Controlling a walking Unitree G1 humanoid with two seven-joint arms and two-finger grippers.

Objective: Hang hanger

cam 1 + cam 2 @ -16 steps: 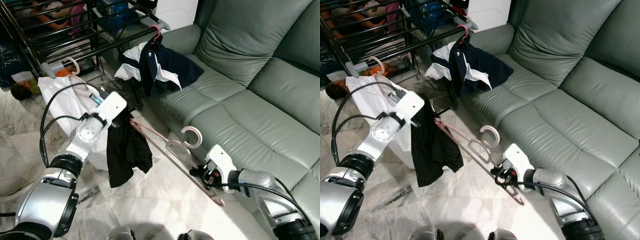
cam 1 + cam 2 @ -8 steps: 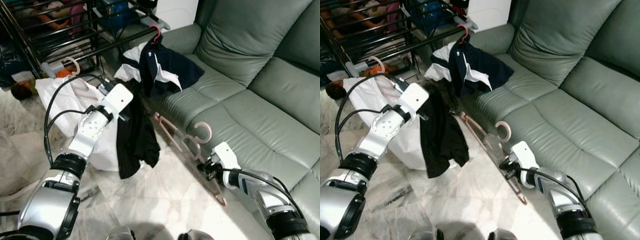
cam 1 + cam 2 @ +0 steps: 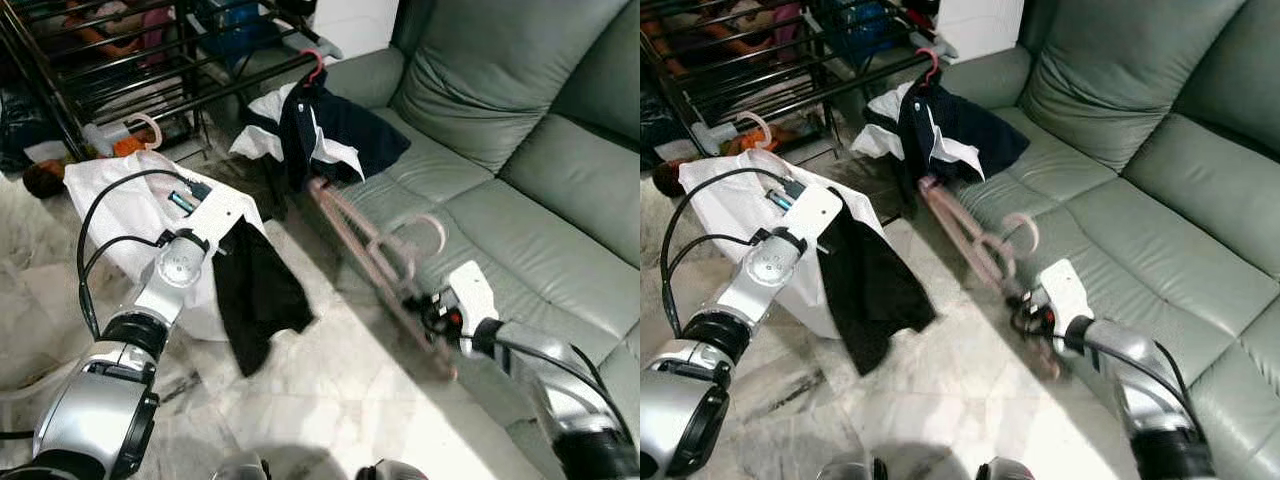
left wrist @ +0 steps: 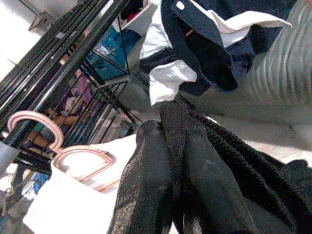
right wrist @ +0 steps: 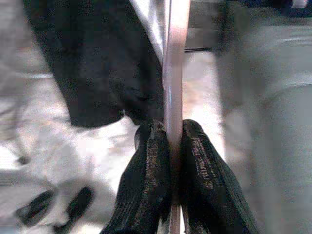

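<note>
Marble floor [image 3: 330,400] with a grey-green leather sofa [image 3: 520,170] along the right side, and the pink hanger [image 3: 375,255] is right in the middle of it all, held up in the air in front of the sofa's edge, a bit motion-blurred. Its long bar runs from near the dark navy-and-white garment [image 3: 325,135] down toward the right gripper [image 5: 168,146], with the hook curling up over the sofa seat. The right gripper's jaws are clenched on the hanger's bar — the wrist view shows both black fingers [image 5: 146,165] pressed against the pink rod from either side. Over on the left, the left gripper [image 4: 178,141] has its jaws closed on a black cloth [image 3: 255,300] that hangs down from it toward the floor, just in front of a white garment [image 3: 120,200]. That white garment sits on another pink hanger [image 4: 73,156] hooked on the black drying rack [image 3: 130,70] at the back left. The navy-and-white garment hangs off the rack's near corner on a red hanger hook [image 3: 312,68] — it drapes partly onto the sofa arm.
</note>
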